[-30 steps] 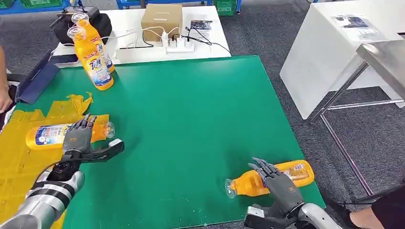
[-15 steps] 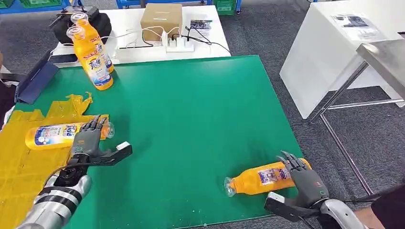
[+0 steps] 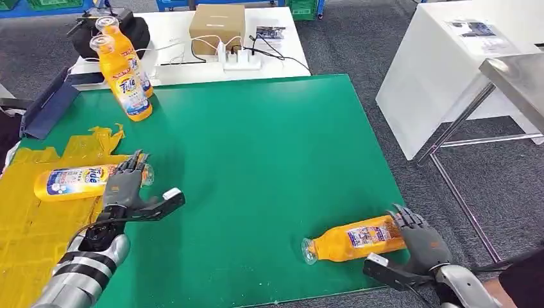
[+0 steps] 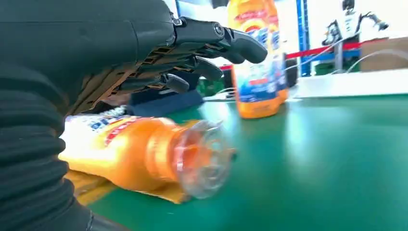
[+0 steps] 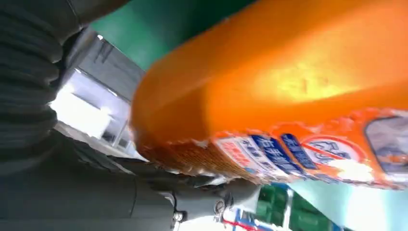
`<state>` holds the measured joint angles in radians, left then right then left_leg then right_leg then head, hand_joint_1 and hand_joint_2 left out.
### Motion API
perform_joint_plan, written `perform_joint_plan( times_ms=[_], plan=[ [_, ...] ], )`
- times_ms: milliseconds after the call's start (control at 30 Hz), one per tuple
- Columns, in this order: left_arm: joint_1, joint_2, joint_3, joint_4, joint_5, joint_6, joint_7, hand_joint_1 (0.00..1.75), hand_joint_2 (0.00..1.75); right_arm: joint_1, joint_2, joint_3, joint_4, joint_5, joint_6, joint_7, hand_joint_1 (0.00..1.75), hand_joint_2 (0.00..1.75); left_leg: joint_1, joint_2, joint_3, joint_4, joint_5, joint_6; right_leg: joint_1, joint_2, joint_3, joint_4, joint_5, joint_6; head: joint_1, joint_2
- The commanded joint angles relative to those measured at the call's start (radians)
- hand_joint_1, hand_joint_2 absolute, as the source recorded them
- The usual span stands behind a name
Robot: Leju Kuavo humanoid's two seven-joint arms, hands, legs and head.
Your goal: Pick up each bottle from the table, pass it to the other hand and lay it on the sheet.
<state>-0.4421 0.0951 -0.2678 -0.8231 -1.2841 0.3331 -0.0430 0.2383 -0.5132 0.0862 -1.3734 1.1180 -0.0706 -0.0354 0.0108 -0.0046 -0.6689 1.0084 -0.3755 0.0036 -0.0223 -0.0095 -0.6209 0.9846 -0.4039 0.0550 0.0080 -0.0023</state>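
Green table [image 3: 256, 160], yellow sheet [image 3: 25, 212], two lying bottles [image 3: 353, 240], two upright bottles [image 3: 125, 80]

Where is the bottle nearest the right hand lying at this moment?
In the head view, the bottle lies on its side near the front right corner of the green table, cap toward the left, base end by the right hand.

In the head view the left hand [image 3: 125, 186] covers the neck of the bottle on the yellow sheet [image 3: 25, 212], leaving only part of its clear cap visible. The sheet runs off the picture's left edge. The right hand [image 3: 417, 247] hides the base of the bottle near the desk's front edge [image 3: 356, 239]; whether they touch cannot be told. In the right wrist view that bottle's label [image 5: 288, 149] is blurred, cut off and unreadable.
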Motion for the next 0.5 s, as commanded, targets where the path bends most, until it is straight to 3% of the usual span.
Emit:
perform_joint_plan(
  times_ms=[33, 100, 133, 200, 267, 300, 333, 367, 500],
  plan=[
    [0.023, -0.034, -0.081, -0.140, 0.158, -0.073, -0.082, 0.00, 1.75, -0.140, 0.133, 0.126, 0.273, 0.034, -0.004, -0.033, 0.00, 1.75, 0.002, 0.002, 0.008, -0.001, -0.003, 0.000, 0.003, 0.002, 0.009, -0.003, -0.001, -0.004, 0.000, 0.000],
    [0.013, -0.037, -0.093, -0.130, 0.170, -0.066, -0.079, 0.00, 1.75, -0.166, 0.143, 0.167, 0.304, 0.033, -0.020, -0.043, 0.00, 1.75, 0.003, 0.003, 0.006, -0.001, -0.001, 0.000, 0.003, 0.003, 0.006, -0.003, 0.000, -0.003, 0.000, 0.000],
    [0.012, -0.039, -0.095, -0.126, 0.179, -0.064, -0.083, 0.00, 1.75, -0.176, 0.152, 0.183, 0.317, 0.029, -0.031, -0.050, 0.16, 1.75, 0.003, 0.004, 0.007, -0.001, -0.002, -0.001, 0.004, 0.004, 0.006, -0.003, 0.001, -0.003, 0.000, 0.000],
    [0.012, -0.039, -0.095, -0.126, 0.179, -0.064, -0.083, 0.00, 1.75, -0.177, 0.155, 0.185, 0.317, 0.029, -0.031, -0.050, 0.16, 1.75, 0.003, 0.006, 0.010, -0.001, -0.002, -0.001, 0.004, 0.005, 0.008, -0.004, 0.001, -0.004, 0.000, 0.000],
    [0.010, -0.039, -0.097, -0.120, 0.184, -0.060, -0.087, 0.00, 1.75, -0.182, 0.155, 0.195, 0.324, 0.028, -0.036, -0.054, 0.52, 1.75, 0.003, 0.006, 0.010, -0.001, -0.002, -0.001, 0.004, 0.006, 0.008, -0.004, 0.000, -0.005, 0.000, 0.000],
    [0.008, -0.039, -0.099, -0.117, 0.188, -0.058, -0.089, 0.00, 1.75, -0.186, 0.153, 0.204, 0.330, 0.024, -0.040, -0.057, 0.87, 1.75, 0.002, 0.007, 0.011, -0.001, -0.002, -0.001, 0.003, 0.006, 0.008, -0.003, 0.000, -0.005, 0.000, 0.000],
    [0.008, -0.042, -0.101, -0.116, 0.188, -0.059, -0.089, 0.00, 1.75, -0.188, 0.158, 0.209, 0.332, 0.024, -0.039, -0.056, 1.34, 1.75, 0.002, 0.006, 0.013, -0.001, -0.002, -0.001, 0.003, 0.006, 0.011, -0.003, 0.000, -0.006, 0.000, 0.000],
    [0.007, -0.044, -0.103, -0.112, 0.194, -0.059, -0.092, 0.00, 1.75, -0.193, 0.158, 0.219, 0.341, 0.021, -0.041, -0.060, 1.43, 1.75, 0.003, 0.005, 0.014, -0.001, -0.002, -0.001, 0.004, 0.005, 0.012, -0.004, -0.001, -0.006, 0.000, 0.000],
    [0.005, -0.046, -0.105, -0.110, 0.196, -0.058, -0.093, 0.00, 1.75, -0.196, 0.159, 0.225, 0.348, 0.018, -0.040, -0.062, 1.41, 1.75, 0.002, 0.006, 0.014, -0.001, -0.002, -0.001, 0.003, 0.005, 0.012, -0.003, 0.000, -0.005, 0.000, 0.000]
  ],
)
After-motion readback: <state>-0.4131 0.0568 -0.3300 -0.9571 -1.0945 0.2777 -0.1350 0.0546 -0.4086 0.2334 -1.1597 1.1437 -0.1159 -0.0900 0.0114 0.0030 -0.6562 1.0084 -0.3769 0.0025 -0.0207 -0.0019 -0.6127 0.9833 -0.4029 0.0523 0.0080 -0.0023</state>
